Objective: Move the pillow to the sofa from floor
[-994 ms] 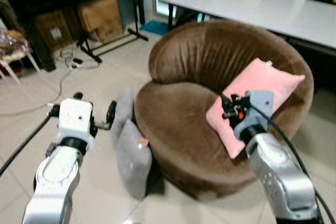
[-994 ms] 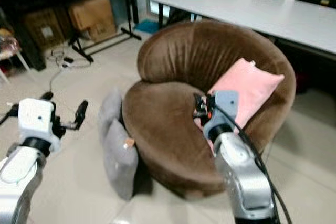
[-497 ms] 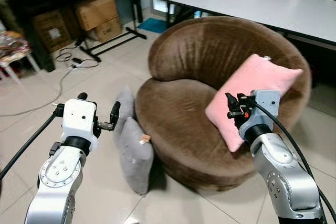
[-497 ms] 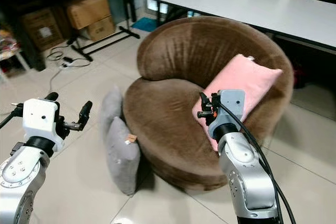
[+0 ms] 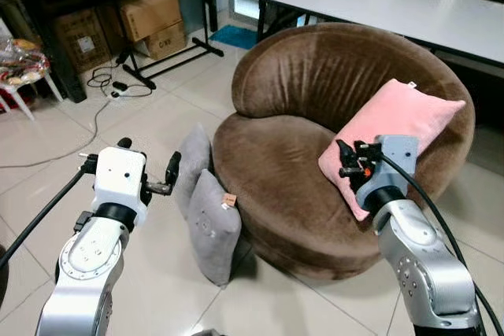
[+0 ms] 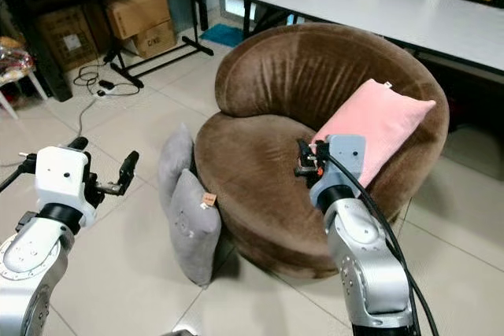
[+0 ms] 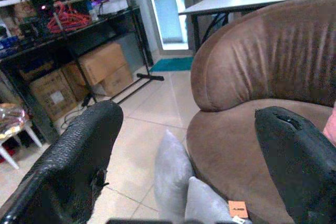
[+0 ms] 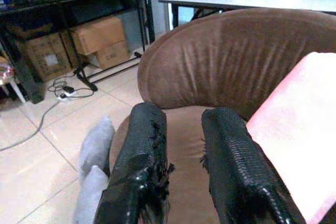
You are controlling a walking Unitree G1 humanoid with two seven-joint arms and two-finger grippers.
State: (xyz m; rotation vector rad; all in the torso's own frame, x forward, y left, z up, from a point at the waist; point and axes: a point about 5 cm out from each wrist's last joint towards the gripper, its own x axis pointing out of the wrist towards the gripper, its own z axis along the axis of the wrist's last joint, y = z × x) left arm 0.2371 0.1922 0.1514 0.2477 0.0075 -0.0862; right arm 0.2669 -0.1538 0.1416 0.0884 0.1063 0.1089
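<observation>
Some print on the boxes (image 5: 153, 17) is readable.

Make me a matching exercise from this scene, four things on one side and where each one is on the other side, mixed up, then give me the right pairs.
Things:
1. pink pillow
2. gray pillows
3. cardboard boxes
4. white table

Places:
A. on the floor, leaning against the brown sofa
B. behind the sofa
C. on the sofa seat, propped against its backrest
D. under the dark shelf at the far wall

Pairs: 1-C, 2-A, 3-D, 4-B
</observation>
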